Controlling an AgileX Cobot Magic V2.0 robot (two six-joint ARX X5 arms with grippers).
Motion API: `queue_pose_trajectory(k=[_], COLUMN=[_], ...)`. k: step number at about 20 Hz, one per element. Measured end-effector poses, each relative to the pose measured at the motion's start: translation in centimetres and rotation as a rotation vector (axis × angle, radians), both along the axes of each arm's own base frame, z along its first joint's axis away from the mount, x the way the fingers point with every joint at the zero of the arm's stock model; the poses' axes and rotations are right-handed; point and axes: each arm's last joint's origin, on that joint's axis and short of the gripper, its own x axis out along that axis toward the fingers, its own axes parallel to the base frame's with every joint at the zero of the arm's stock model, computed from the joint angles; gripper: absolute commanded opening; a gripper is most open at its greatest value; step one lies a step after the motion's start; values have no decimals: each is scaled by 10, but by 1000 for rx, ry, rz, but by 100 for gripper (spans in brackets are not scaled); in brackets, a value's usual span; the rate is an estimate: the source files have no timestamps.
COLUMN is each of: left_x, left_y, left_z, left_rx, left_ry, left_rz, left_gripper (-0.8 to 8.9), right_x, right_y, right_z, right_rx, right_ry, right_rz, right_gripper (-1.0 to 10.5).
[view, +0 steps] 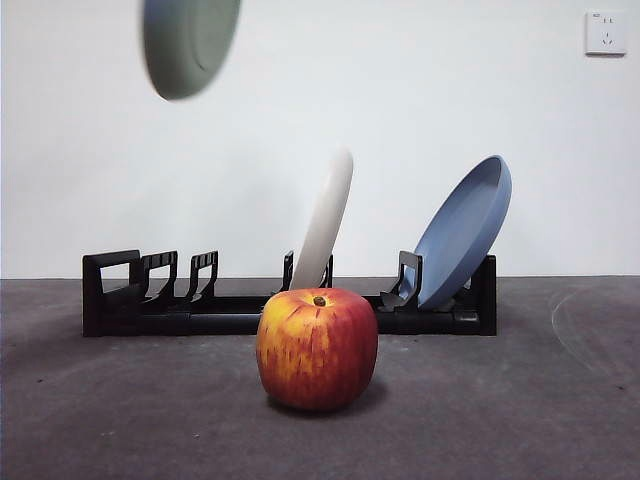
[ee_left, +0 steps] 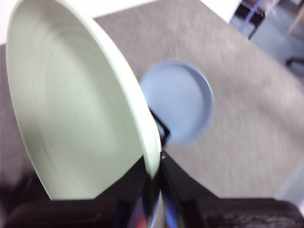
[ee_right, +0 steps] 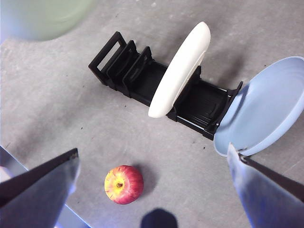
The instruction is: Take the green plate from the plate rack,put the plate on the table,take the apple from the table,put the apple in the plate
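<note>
Left gripper point(ee_left: 154, 183) pinches the green plate point(ee_left: 71, 109) by its rim, high over the plate rack point(view: 290, 305). White plate point(view: 325, 220) & blue plate point(view: 465, 230) lean in rack. Apple point(view: 317, 348) sits on table point(view: 100, 420) in front. Right gripper point(ee_right: 152, 180) spread wide, holding nothing.

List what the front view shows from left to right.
green plate held up high → apple on the table → cream-white plate in the plate rack → blue plate leaning at the rack's end → wall socket.

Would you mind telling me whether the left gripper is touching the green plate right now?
Touching. The left wrist view shows the left gripper with its jaws closed on the rim of the green plate.
</note>
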Motion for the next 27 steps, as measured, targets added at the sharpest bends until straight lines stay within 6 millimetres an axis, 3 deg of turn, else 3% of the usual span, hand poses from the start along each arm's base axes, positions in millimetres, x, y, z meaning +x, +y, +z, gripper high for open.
queue_pose_trajectory(k=[3, 9, 11, 13, 17, 22, 25, 27], left_x=[-38, -75, -84, -86, -87, -85, -87, -91], left_y=[15, 25, 24, 20, 12, -5, -21, -31], left_z=[2, 15, 6, -18, -91, -170, -206, -220], left_rx=[164, 176, 192, 272, 405, 423, 390, 401], left_ry=[45, -56, -43, 11, 220, 321, 316, 269], left_rz=[22, 18, -8, -2, -34, -46, -57, -31], left_gripper=[-12, -9, -9, -9, -9, -9, -9, -9], right_x=[0, 0, 0, 0, 0, 0, 0, 0], right_y=[0, 0, 0, 0, 0, 0, 0, 0], right_z=[0, 0, 0, 0, 0, 0, 0, 0], right_rx=[2, 4, 6, 6, 6, 6, 6, 6], right_ry=[2, 4, 5, 5, 5, 5, 5, 5], right_rz=[-3, -5, -7, -7, -7, -7, -7, -7], right_gripper=[626, 626, 626, 625, 626, 626, 626, 626])
